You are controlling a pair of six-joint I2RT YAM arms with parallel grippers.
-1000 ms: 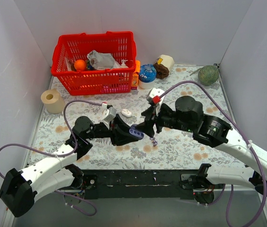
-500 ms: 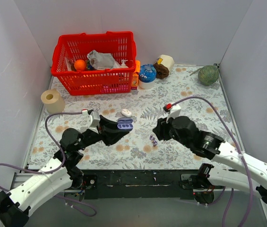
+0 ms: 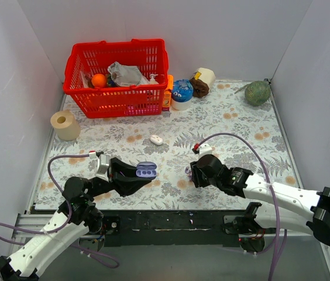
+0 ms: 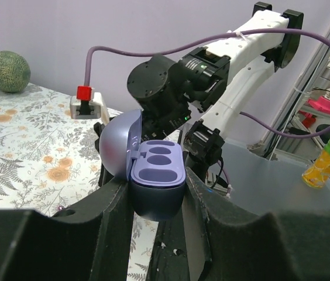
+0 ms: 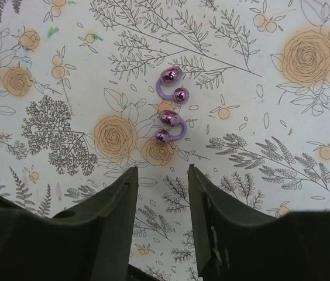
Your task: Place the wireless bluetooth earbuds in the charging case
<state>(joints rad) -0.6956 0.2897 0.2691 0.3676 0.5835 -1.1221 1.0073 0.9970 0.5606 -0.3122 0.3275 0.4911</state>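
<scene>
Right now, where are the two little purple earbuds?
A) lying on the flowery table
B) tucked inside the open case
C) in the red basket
A: both earbuds lie close together on the flowery table, and the open charging case shows empty wells.

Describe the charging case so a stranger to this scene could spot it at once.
Find the red basket far across the table, then come toward the near edge to the left gripper. Held in it is the charging case: a lavender pebble, lid open, showing empty wells.
</scene>
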